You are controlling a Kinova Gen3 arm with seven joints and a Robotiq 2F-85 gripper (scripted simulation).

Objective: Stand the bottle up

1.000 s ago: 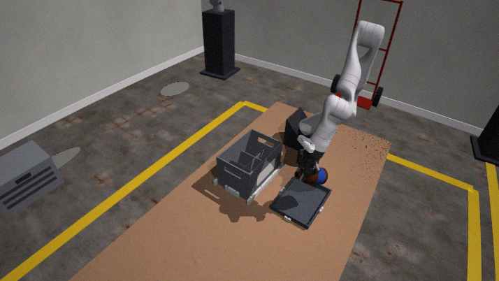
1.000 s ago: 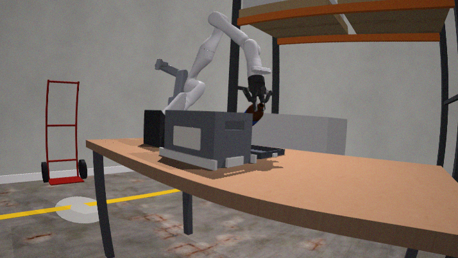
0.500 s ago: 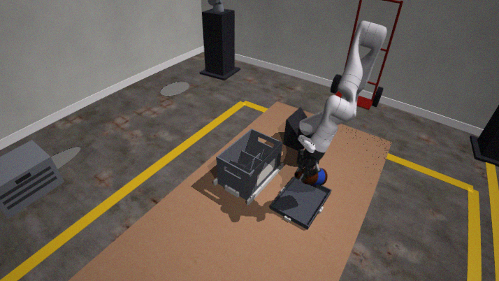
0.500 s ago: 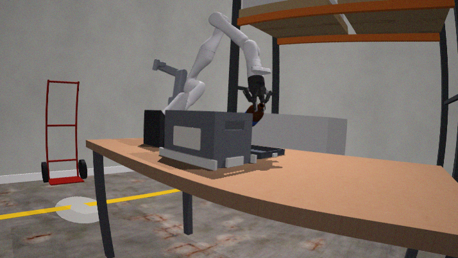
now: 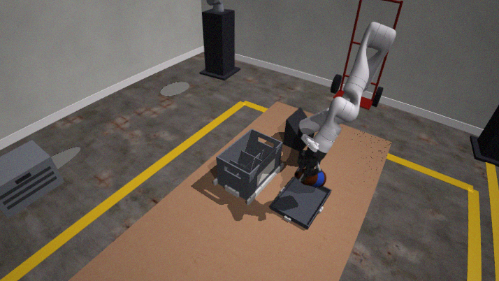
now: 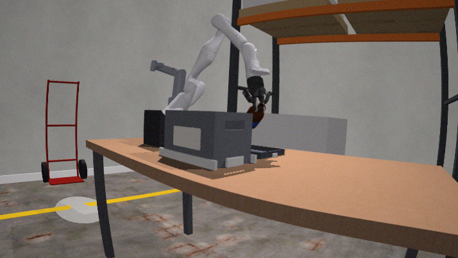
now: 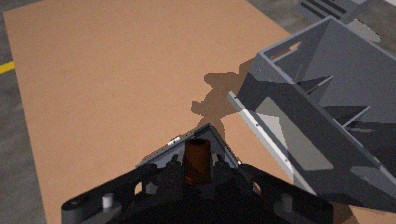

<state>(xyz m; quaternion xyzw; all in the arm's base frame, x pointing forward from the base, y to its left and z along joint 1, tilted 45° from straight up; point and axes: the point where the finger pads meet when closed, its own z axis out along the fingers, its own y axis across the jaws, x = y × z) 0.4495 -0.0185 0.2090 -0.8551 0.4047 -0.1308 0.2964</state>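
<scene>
My gripper [image 5: 307, 169] is shut on the neck of a brown bottle [image 5: 313, 178] with a blue label. It holds the bottle in the air, tilted, above the far end of the dark grey tray [image 5: 300, 201]. In the exterior view the gripper [image 6: 259, 102] holds the bottle [image 6: 256, 115] well above the tray [image 6: 267, 151], just past the crate's corner. In the wrist view the bottle's brown neck [image 7: 198, 161] stands between my fingers, with the tray below it.
The grey crate [image 5: 249, 161] with inner dividers stands on the table left of the tray; it also shows in the wrist view [image 7: 325, 110]. A black box [image 5: 295, 129] sits behind the crate by the arm's base. A long grey block [image 6: 298, 131] lies behind the tray.
</scene>
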